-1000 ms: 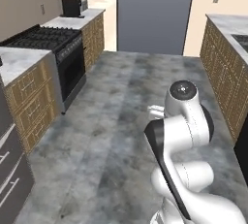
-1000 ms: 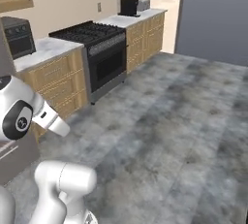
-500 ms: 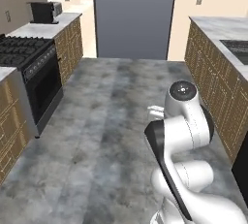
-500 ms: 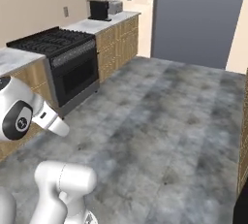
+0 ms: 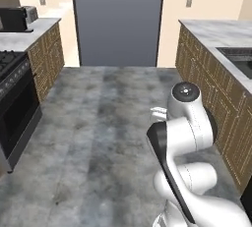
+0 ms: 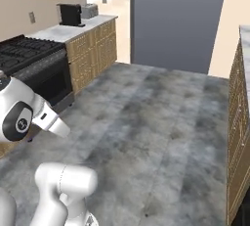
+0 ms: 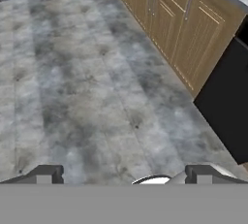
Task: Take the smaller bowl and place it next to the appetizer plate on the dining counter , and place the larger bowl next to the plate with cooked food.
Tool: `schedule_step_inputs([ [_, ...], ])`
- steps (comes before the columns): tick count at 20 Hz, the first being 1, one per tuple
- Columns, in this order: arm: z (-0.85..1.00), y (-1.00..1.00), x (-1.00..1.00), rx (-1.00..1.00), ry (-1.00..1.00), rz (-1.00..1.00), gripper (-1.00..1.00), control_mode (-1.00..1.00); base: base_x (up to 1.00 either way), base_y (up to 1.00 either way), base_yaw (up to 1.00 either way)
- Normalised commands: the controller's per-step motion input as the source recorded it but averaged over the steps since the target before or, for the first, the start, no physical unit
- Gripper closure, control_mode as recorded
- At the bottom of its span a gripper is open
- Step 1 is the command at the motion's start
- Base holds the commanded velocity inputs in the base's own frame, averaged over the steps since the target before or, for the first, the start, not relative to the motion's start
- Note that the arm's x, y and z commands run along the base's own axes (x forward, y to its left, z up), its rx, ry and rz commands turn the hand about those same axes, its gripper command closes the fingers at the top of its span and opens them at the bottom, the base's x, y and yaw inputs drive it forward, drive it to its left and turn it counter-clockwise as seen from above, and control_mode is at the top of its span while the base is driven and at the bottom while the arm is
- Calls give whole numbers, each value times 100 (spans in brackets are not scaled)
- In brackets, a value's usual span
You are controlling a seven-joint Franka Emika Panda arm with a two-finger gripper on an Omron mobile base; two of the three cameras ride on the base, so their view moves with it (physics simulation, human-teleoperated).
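Both base views face a grey door; hand view looks floorward, perhaps close.

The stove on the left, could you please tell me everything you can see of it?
The stove is black, with dark grated burners on top and a glossy oven door below a row of knobs. It stands on the grey floor, built in between wooden cabinets under a marble counter. In the left base view its front shows at the left edge.

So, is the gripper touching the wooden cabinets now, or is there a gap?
Apart. In the hand view, the gripper has its open fingertips over bare grey floor, and the wooden cabinets stand farther off across it.
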Motion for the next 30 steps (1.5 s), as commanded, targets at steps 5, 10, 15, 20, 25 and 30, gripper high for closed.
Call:
schedule_step_inputs([
  [5, 0, 0, 0, 0, 0, 0, -100, 100, 100, -2, -12],
  [10, 0, 0, 0, 0, 0, 0, -100, 100, 100, 0, -1],
  [15, 0, 0, 0, 0, 0, 0, -100, 100, 100, 0, -9],
  [20, 0, 0, 0, 0, 0, 0, -100, 100, 100, 0, -3],
  [25, 0, 0, 0, 0, 0, 0, -100, 100, 100, -6, 11],
  [30, 0, 0, 0, 0, 0, 0, -100, 100, 100, 0, 32],
])
